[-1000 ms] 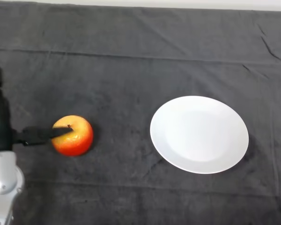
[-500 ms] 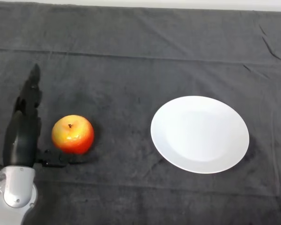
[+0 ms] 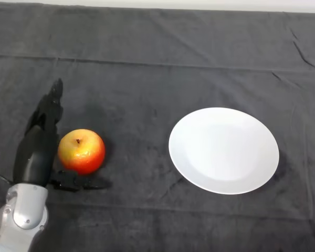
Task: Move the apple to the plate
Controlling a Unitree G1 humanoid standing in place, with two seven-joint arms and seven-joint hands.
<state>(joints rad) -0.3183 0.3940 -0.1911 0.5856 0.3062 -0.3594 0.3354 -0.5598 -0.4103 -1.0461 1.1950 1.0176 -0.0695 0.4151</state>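
At about 8 o'clock in the head view, the black left hand (image 3: 38,152) on its silver-grey arm is lying alongside the round red-and-yellow apple (image 3: 81,151), its palm just beside or perhaps touching the fruit's left flank. The fingers (image 3: 51,105) are stretching straight toward 12 o'clock past the apple, while the thumb (image 3: 79,184) is reaching along the cloth under the apple's near side; they are spread apart and are not closing on anything.

The apple is sitting upright, stem up, on the dark grey cloth-covered surface (image 3: 147,68), well apart from the round white plate (image 3: 223,150), which is lying at about 3 o'clock.

The risk, as I judge it, is the round fruit rolling: if the fingers curl in unevenly, or the thumb nudges first, the apple could be squirted away toward 3 o'clock before it is cupped. A shallow hold could also let it drop on the way across, and it might roll off the plate's shallow rim.
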